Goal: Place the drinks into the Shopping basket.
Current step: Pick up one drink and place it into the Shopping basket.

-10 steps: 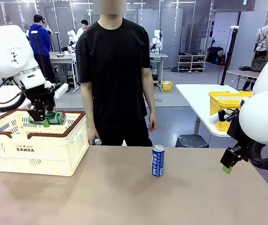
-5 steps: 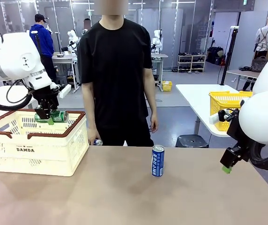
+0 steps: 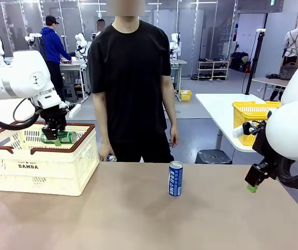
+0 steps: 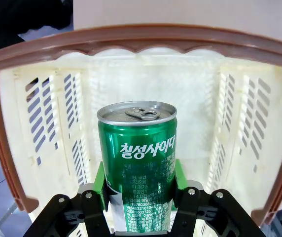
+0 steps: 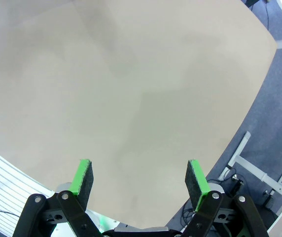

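In the front view, the left end effector point(image 3: 55, 136) hangs over the opening of the Shopping basket point(image 3: 45, 174). It is clenched on the green can point(image 3: 65, 137), which lies on its side at about rim height. The basket stands on the tabletop point(image 3: 138, 221) at 9 o'clock from the blue can point(image 3: 175, 178). That can stands upright near the middle, well apart from the basket. The right end effector point(image 3: 251, 183) hovers at 3 o'clock from the blue can, by the tabletop's right edge. A person stands at the far side, one hand point(image 3: 105, 154) around a small can (too small to make out). In the left wrist view, the green can sits gripped between the green pads point(image 4: 100, 178) with its silver top toward 12 o'clock. The basket's cream lattice walls and brown rim ring it. In the right wrist view, the right end effector's pads point(image 5: 84, 176) stand wide apart and released over bare tabletop.
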